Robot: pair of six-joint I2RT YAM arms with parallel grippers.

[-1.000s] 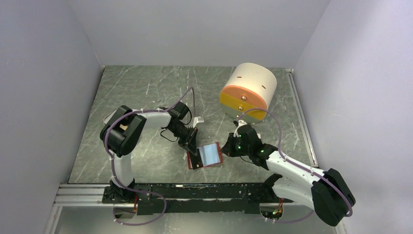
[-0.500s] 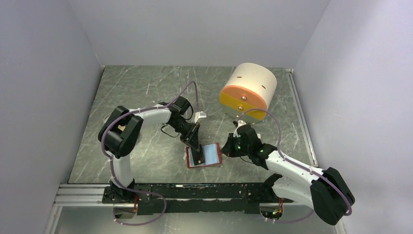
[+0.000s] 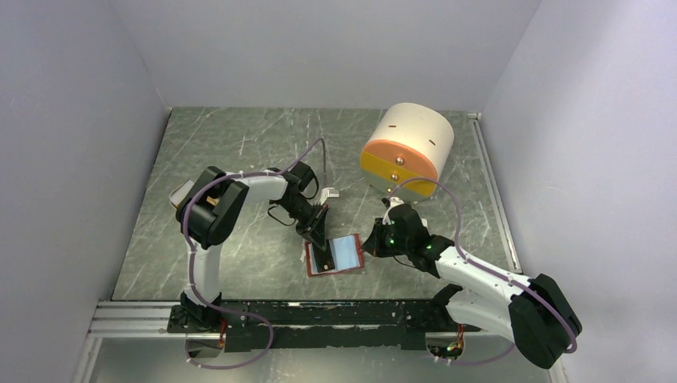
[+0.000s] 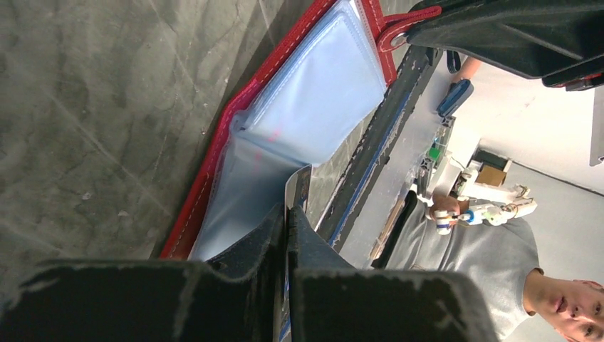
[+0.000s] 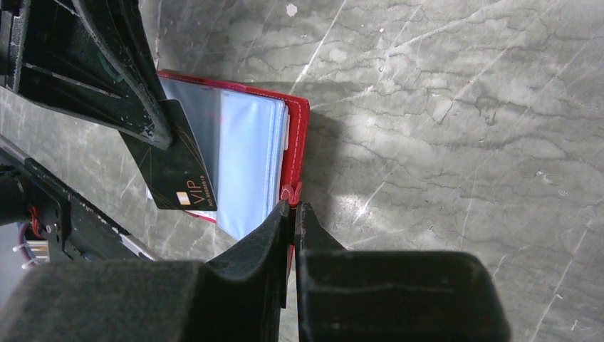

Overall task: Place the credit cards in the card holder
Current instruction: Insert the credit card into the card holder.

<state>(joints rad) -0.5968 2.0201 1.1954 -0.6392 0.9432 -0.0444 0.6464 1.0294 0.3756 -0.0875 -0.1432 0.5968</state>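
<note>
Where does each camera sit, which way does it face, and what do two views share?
Top external: above and behind the bases, facing down on the grey marble table; both arms show, left gripper and right gripper at the red folding wallet with pale blue pockets.
Left wrist: on the left arm, facing the wallet along its own fingers.
Right wrist: on the right arm, facing down past its own fingers, shut on the wallet's tab.
Shared: both wrist views show the black VIP card.
</note>
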